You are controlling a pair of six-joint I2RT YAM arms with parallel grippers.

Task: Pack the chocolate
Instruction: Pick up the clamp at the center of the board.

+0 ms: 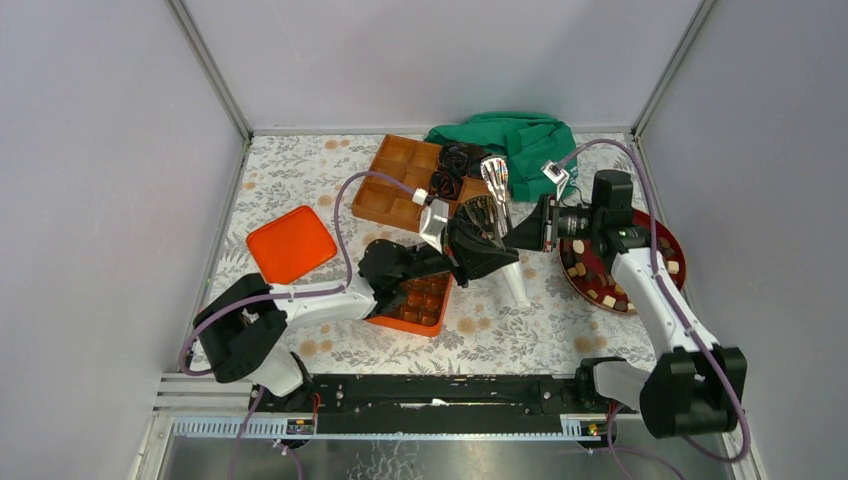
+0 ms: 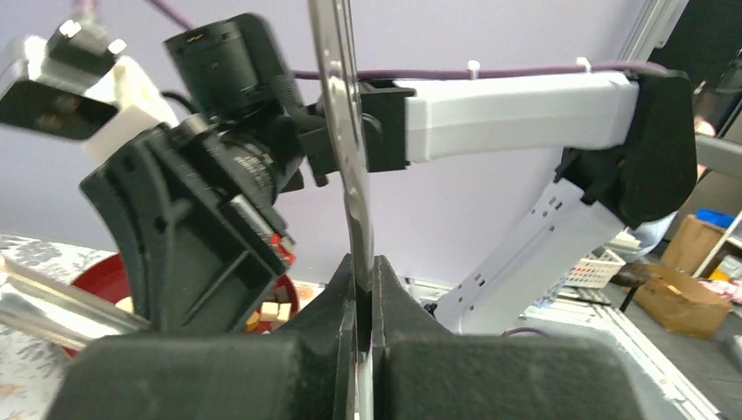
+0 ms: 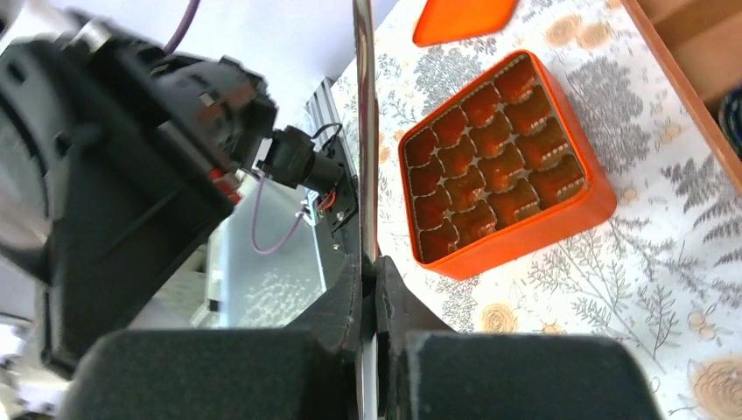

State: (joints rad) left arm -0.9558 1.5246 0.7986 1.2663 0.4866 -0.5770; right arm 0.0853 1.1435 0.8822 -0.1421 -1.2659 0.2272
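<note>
On your flowery worktop [image 1: 300, 170], the round dark-red plate [image 1: 672, 243] on the right holds the chocolate [image 1: 577, 268]: small tan and cream cubes. Your left tool [image 2: 363, 280] and right tool [image 3: 367, 262] each pinch the thin, shiny metal tongs [image 1: 495, 178].

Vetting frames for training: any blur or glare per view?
Top view: evenly lit, sharp. Left wrist: own fingers blurred, metal strip glinting, right arm soft. Right wrist: left arm close and soft, top-left washed out, orange box crisp.
</note>
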